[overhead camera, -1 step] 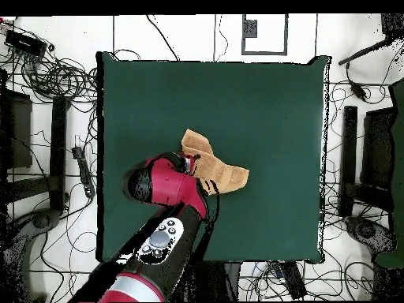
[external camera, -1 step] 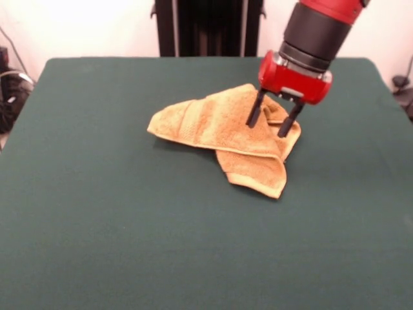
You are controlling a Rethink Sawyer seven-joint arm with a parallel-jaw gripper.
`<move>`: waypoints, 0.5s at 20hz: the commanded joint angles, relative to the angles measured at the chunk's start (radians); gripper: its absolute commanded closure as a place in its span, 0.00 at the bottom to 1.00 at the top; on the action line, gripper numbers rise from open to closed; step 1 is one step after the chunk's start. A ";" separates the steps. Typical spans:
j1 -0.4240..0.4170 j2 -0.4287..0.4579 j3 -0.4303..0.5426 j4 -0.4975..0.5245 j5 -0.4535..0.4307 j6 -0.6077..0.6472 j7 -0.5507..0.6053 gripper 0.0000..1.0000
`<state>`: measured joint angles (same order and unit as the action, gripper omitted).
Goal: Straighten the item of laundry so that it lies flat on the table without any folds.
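While one gripper (external camera, -1 step: 271, 124) hangs with its two fingers (external camera, -1 step: 253, 114) spread apart, one towel (external camera, -1 step: 219, 128) lies crumpled and folded on one green table (external camera, -1 step: 97, 206), directly beneath the fingertips, toward the table's middle.

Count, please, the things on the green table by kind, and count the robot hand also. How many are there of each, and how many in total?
Towel, golden-orange, crumpled with folds: 1
Robot hand, red body with two dark fingers spread open over the towel: 1
Table, covered in dark green cloth: 1
Total: 3
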<state>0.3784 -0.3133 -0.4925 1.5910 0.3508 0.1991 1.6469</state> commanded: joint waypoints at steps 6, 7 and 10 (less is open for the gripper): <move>0.094 0.162 0.019 -0.057 0.098 0.059 0.309 0.00; 0.103 0.174 0.005 -0.062 0.104 0.059 0.314 0.00; 0.103 0.197 -0.003 -0.064 0.108 0.045 0.304 0.00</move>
<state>0.4527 -0.1994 -0.5204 1.5683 0.3839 0.1987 1.6484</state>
